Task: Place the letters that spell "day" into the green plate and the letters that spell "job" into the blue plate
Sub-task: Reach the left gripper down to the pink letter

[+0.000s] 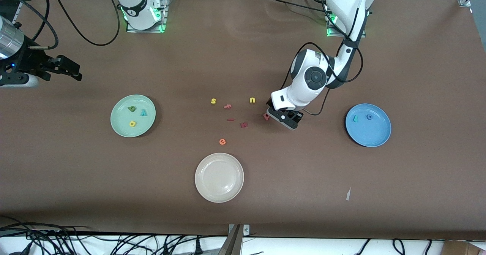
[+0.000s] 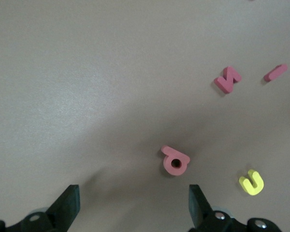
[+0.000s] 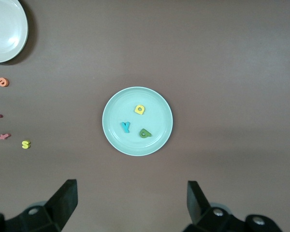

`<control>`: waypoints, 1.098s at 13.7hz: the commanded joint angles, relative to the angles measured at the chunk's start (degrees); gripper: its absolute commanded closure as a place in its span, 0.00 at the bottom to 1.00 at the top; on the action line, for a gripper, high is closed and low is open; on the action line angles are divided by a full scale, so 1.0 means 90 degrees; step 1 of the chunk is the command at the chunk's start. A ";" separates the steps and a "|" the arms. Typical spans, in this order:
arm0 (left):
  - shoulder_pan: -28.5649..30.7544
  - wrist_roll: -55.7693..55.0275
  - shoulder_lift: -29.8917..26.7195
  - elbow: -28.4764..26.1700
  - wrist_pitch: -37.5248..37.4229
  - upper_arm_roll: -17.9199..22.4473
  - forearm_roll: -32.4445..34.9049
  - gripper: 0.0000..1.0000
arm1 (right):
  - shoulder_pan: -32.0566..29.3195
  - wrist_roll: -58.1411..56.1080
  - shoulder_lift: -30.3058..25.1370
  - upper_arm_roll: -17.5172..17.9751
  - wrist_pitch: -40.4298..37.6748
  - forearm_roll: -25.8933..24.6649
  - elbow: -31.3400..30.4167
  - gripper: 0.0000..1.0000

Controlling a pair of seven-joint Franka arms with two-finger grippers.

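The green plate holds the dark green d, the yellow a and the teal y. In the blue plate lie the teal j and the blue o. The pinkish-red b lies flat on the table. My left gripper hangs low and open beside it, with the b just ahead of its fingertips and nothing between them. My right gripper waits open and empty, high over the right arm's end of the table.
A cream-white plate sits nearer the front camera. Loose letters lie mid-table: yellow s, yellow u, orange e and several darker red letters.
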 commanded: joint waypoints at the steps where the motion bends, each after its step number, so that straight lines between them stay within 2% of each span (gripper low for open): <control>1: -0.0275 -0.0650 0.0296 0.0383 -0.0027 0.0026 -0.0187 0.02 | -0.0049 -0.0135 0.0001 0.0027 -0.0015 -0.0036 0.0026 0.00; 10: -0.0452 -0.0809 0.0580 0.0462 -0.0017 0.0026 -0.0089 0.02 | -0.0049 -0.0144 0.0011 0.0027 0.0004 -0.0007 0.0036 0.00; 12: -0.0452 -0.0819 0.0619 0.0462 -0.0017 0.0026 -0.0050 0.06 | -0.0049 -0.0144 0.0011 0.0027 0.0004 -0.0007 0.0036 0.00; 15: -0.0471 -0.0809 0.0698 0.0472 -0.0017 0.0016 -0.0040 0.06 | -0.0049 -0.0144 0.0011 0.0027 -0.0006 -0.0007 0.0036 0.00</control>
